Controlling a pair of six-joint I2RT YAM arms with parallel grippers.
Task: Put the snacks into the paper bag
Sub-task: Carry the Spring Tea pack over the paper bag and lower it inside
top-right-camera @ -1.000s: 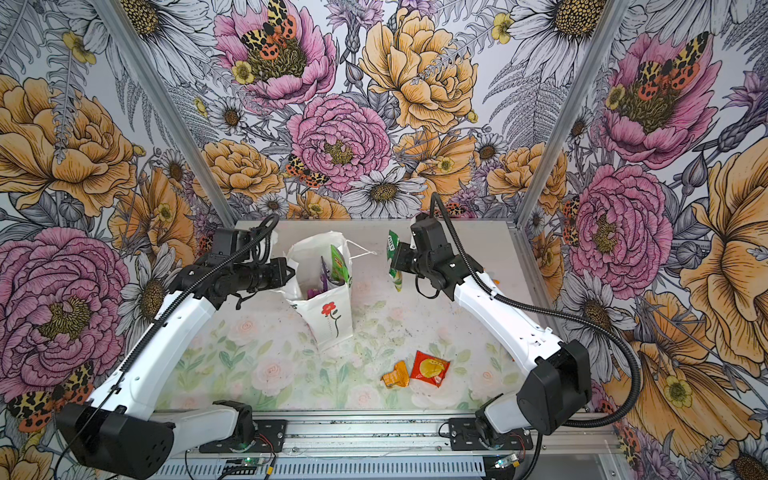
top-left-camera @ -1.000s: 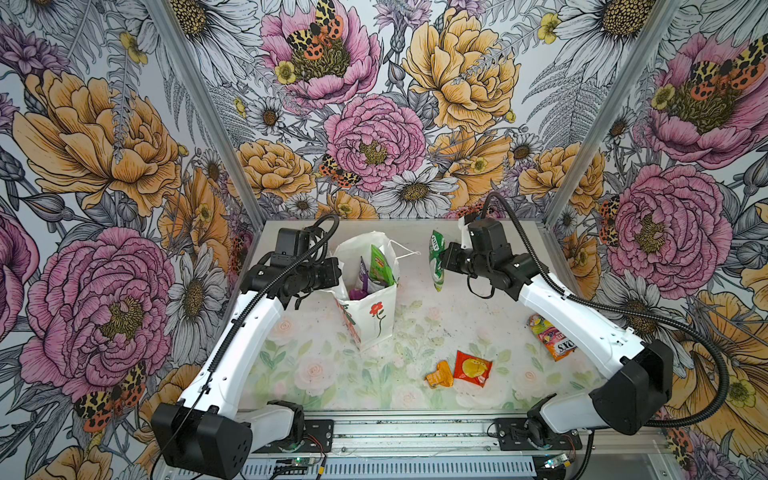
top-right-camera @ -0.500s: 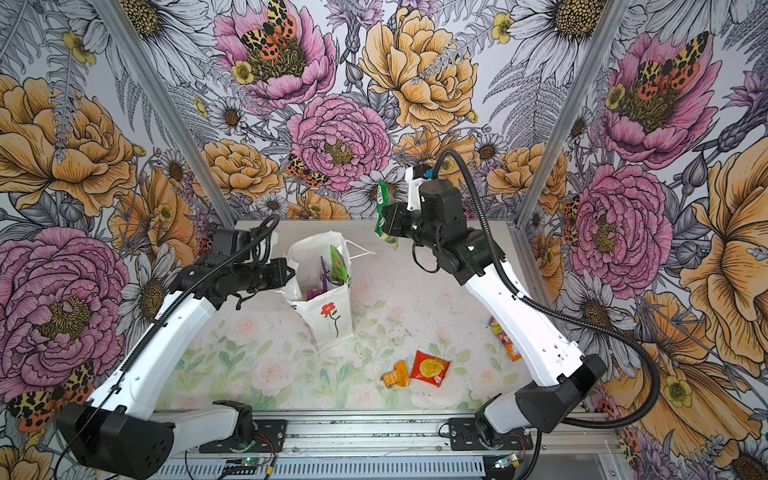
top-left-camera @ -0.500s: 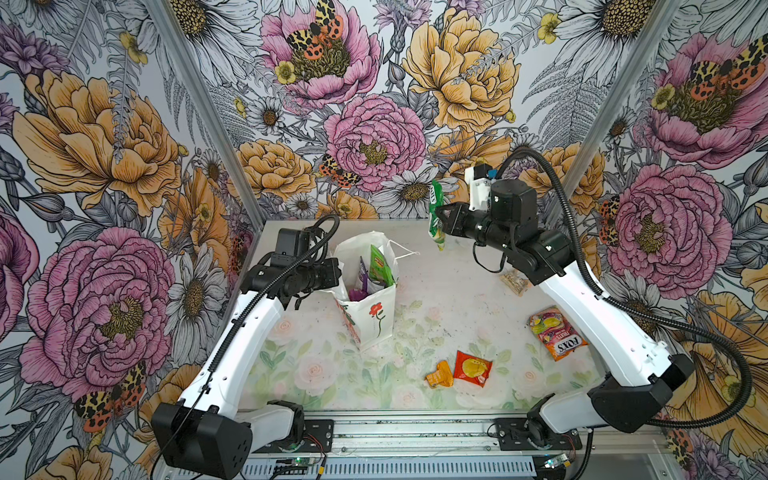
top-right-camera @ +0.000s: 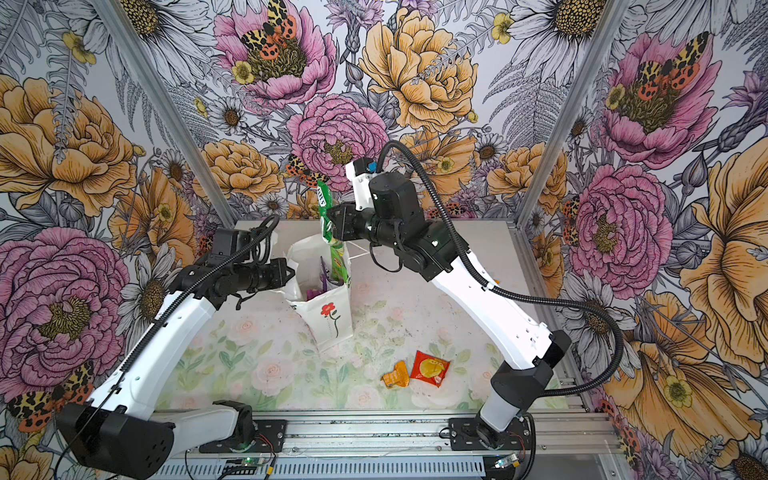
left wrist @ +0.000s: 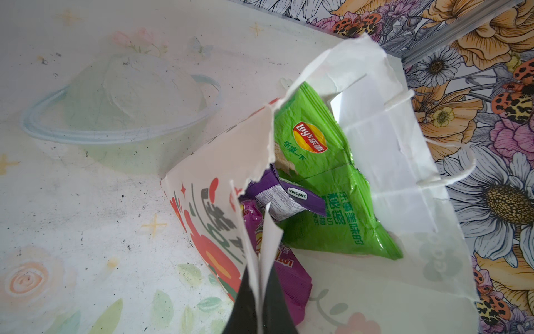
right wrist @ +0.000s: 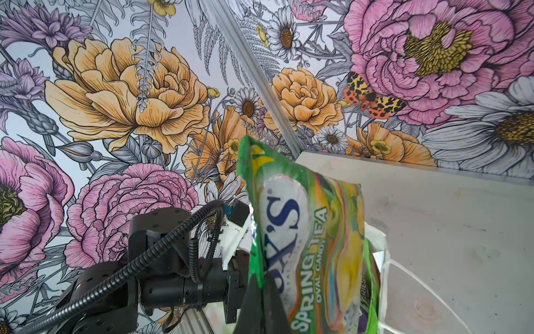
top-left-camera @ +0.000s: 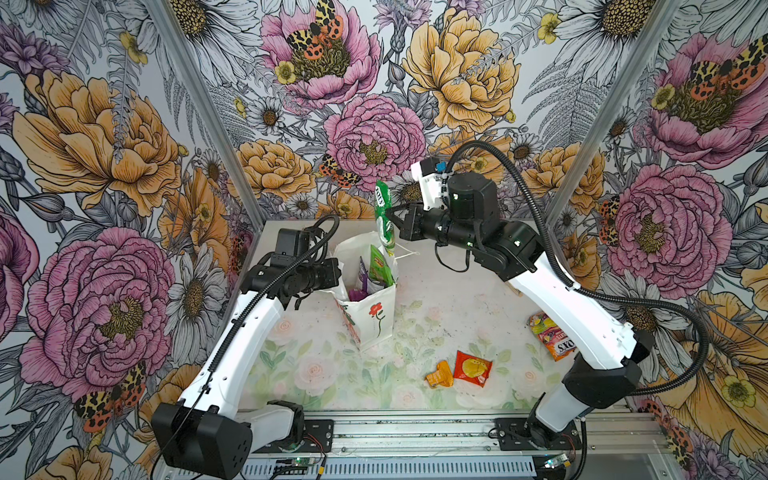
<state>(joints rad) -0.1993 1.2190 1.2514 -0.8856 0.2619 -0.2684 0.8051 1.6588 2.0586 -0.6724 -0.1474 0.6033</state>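
The right gripper [top-left-camera: 390,217] is pinching a crinkly green packet [top-left-camera: 381,197] above the creased paper bag [top-left-camera: 376,322], and the left gripper [left wrist: 261,306] is pinching its torn rim.

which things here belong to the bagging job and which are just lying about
Job: paper bag, green FOX'S packet (held), Lay's packet, purple packet, magenta packet, red packet, orange packet, second FOX'S packet.
Just there: table mat, flowered walls, front rail.

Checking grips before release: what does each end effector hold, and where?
Right end effector: FOX'S packet, mid-length side edge. Left end effector: paper bag, torn rim.
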